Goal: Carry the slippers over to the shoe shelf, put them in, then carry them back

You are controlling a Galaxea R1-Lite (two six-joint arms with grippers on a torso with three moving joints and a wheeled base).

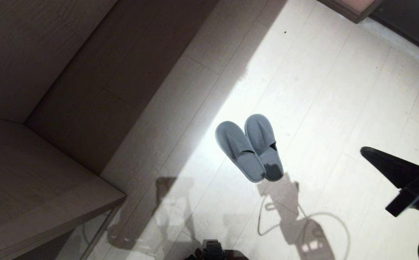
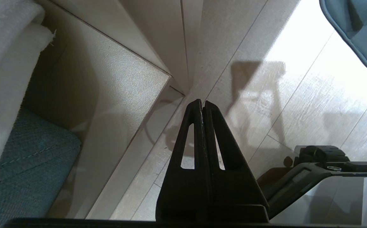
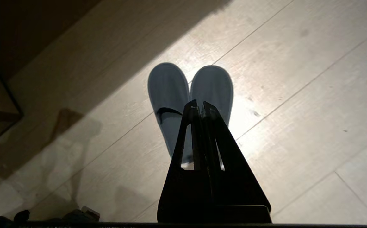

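Head view: the pair of soft grey-blue fabric slippers (image 1: 249,147) lies mid-frame on the pale plank floor (image 1: 339,90); right pincer (image 1: 366,151), closed and empty, at right edge.
Left wrist view: left pincer (image 2: 202,106) closed, empty, parked.
Right wrist view: slippers beyond the closed tips, ungrasped.
Progress: seemingly nothing carried yet.

Slippers (image 1: 250,148) side by side on floor (image 1: 339,108), right pincer (image 1: 366,151) well right.
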